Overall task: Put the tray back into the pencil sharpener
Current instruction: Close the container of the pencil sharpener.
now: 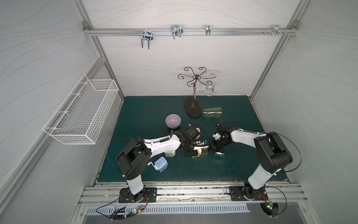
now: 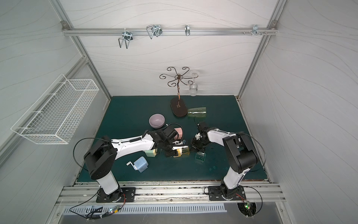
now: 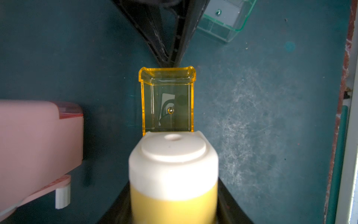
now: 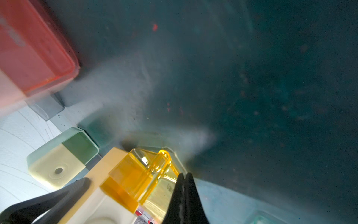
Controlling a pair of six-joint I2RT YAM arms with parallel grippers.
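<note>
The yellow and white pencil sharpener [image 3: 173,174] lies on the green mat, and my left gripper [image 3: 173,205] is shut on its body. The clear yellow tray [image 3: 167,97] sticks partway out of the sharpener's end, open side up. My right gripper [image 4: 184,177] is shut with nothing between its fingers, and its tips rest against the tray's [image 4: 139,174] outer end. In both top views the two grippers meet at the sharpener [image 1: 198,152] near the middle of the mat, the left gripper [image 1: 190,152] on one side and the right gripper [image 1: 211,147] on the other.
A pink sharpener [image 3: 34,145] and a green one [image 4: 62,161] lie close to the held sharpener. A clear green tray [image 1: 219,157] sits just right of it. A blue crank sharpener [image 1: 160,164], a purple bowl [image 1: 173,121], a tipped green glass [image 1: 212,112] and a metal stand [image 1: 192,108] share the mat.
</note>
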